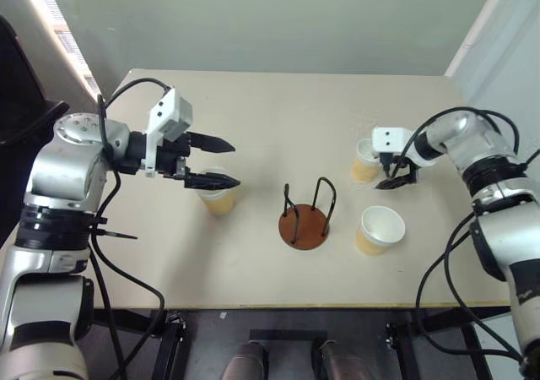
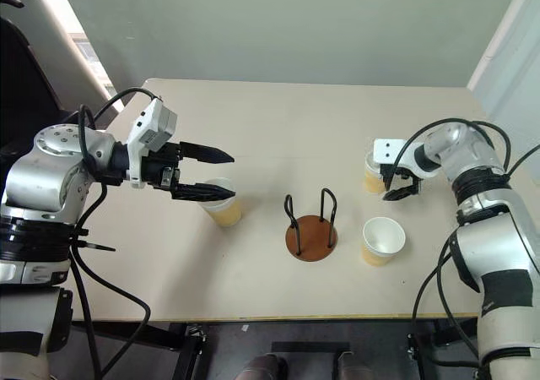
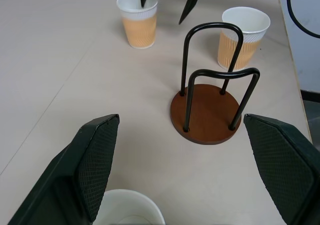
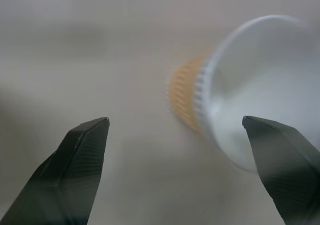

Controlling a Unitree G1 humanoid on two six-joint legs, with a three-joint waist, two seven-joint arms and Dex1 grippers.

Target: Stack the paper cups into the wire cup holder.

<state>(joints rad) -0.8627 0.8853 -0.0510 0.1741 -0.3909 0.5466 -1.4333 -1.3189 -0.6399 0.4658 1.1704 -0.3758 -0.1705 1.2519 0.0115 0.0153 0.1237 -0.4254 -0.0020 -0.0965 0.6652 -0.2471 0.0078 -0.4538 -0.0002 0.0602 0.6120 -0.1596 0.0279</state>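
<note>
Right pincer (image 2: 396,184) spread, tips at far right cup (image 2: 373,174), one finger seemingly inside rim. Straddle wall squarely before closing; pinch gently, paper crushes. Left pincer (image 1: 221,162) spread, hovering above left cup (image 1: 219,196). Third cup (image 1: 379,230) near right. Cup holder (image 1: 305,219) empty, mid-worktop (image 1: 270,118). Left wrist view shows finger dipping into cup; right wrist view, blurred, doesn't.

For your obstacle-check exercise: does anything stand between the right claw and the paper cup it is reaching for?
Nothing visible does. The open right claw is right at the far tan paper cup; in the left wrist view one finger dips over its white rim. Bare beige table surrounds it.
</note>
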